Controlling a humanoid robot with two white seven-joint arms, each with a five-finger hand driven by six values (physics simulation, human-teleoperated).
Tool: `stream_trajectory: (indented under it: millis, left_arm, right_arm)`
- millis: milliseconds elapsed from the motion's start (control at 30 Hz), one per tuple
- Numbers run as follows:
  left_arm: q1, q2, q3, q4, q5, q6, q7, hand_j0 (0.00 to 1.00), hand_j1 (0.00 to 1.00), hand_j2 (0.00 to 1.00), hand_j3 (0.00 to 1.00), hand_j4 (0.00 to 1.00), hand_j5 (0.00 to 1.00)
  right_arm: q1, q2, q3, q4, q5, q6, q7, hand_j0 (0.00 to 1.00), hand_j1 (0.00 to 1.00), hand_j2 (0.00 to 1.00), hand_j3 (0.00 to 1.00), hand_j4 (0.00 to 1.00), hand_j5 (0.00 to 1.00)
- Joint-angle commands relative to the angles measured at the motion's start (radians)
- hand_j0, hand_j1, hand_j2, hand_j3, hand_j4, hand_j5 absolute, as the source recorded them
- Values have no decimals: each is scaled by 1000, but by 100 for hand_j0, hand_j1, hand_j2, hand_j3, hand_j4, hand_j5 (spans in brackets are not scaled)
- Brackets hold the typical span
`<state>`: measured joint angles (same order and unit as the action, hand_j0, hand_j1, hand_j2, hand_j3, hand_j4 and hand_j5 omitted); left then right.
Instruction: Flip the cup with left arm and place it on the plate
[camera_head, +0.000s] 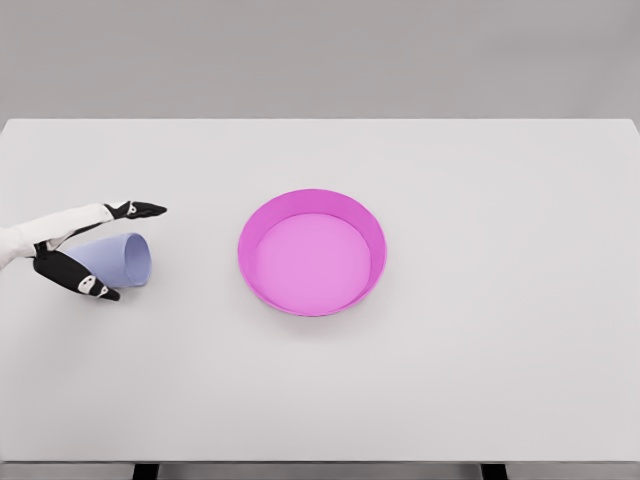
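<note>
Head view first. Worktop (480, 380) is white and fills most of the picture, with a grey wall behind it.

On the left side lies a pale blue cup (122, 259). It is tipped over on its side. Its open mouth faces right, toward the middle of the worktop.

The left hand (80, 250) comes in from the left edge. It is white with black fingers (140, 209). One set of fingers reaches out straight over the top of the cup. Another black finger sits low, in front of the cup and close to its bottom end. So the fingers are spread wide with the cup between them. They are right by the cup, but I cannot tell if they squeeze it or only sit around it.

A pink plate (372, 232) sits near the middle of the worktop. It is round with a raised rim, like a shallow dish. It is to the right of the cup, and there is a bare gap of worktop between the two. The cup does not touch the plate.
</note>
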<state>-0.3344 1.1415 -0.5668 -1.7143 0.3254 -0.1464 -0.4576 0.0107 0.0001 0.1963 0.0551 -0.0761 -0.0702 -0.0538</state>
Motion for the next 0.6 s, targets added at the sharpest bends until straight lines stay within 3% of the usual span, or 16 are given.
stream_trajectory:
  millis: [0,100,567]
  left_arm:
    - [2,-5,1,10,-62,39,0,100,100,100,100,100,100]
    - [0,-6,5,9,-105,48,-1,100,100,100,100,100,100]
    - [-3,-9,7,21,-128,100,7,100,100,100,100,100,100]
  right_arm:
    - [0,0,0,0,-1,0,0,100,100,100,100,100,100]
    - [0,0,0,0,-1,0,0,100,100,100,100,100,100]
    - [0,0,0,0,1,0,0,100,100,100,100,100,100]
